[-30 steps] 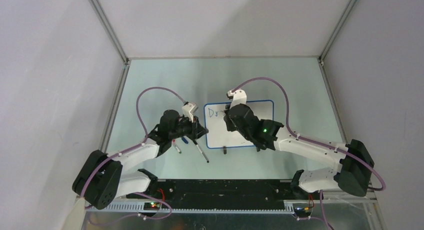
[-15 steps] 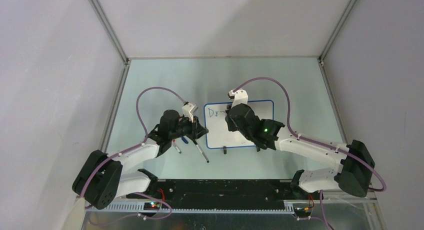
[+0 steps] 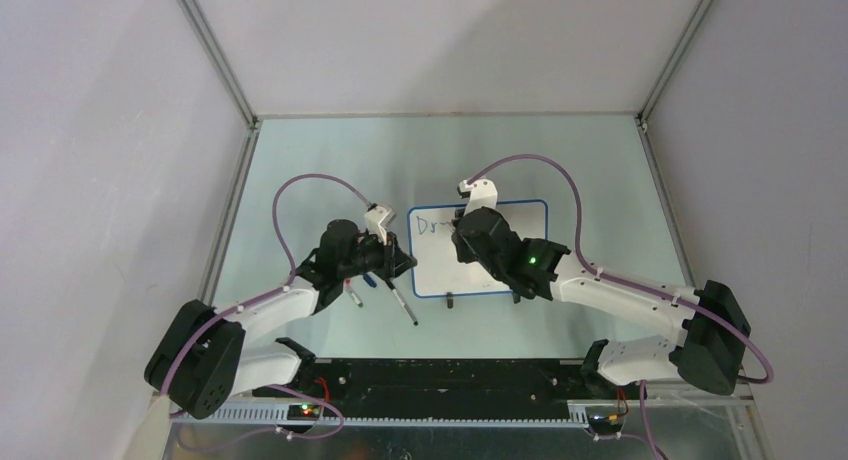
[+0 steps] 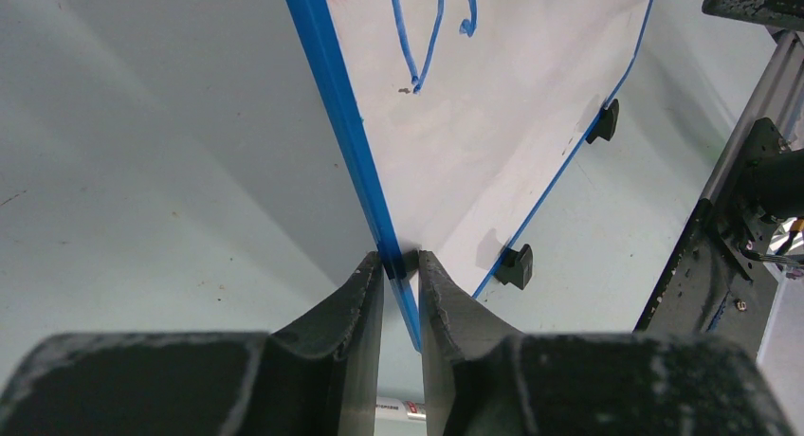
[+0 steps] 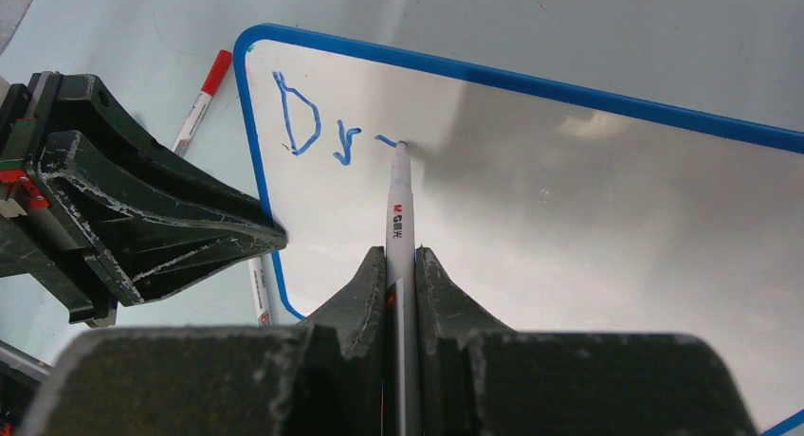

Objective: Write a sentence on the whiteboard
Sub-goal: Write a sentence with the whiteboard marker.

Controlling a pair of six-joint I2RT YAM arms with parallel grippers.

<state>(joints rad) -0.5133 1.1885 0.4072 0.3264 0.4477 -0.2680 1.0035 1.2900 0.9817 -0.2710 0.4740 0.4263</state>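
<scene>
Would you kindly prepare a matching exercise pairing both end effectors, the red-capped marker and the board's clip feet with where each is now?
Things: 1 left end effector; 2 right end effector; 3 red-capped marker; 4 black clip feet.
Places: A lying flat beside the whiteboard; B shut on the white pen; C along the whiteboard's near long edge; D pinching the whiteboard's blue rim.
Pairs: 1-D, 2-B, 3-A, 4-C.

Blue "Dr" begins the sentence [image 5: 319, 123] on the whiteboard [image 5: 569, 218]; the marker [image 5: 401, 204] reads "M&G".
</scene>
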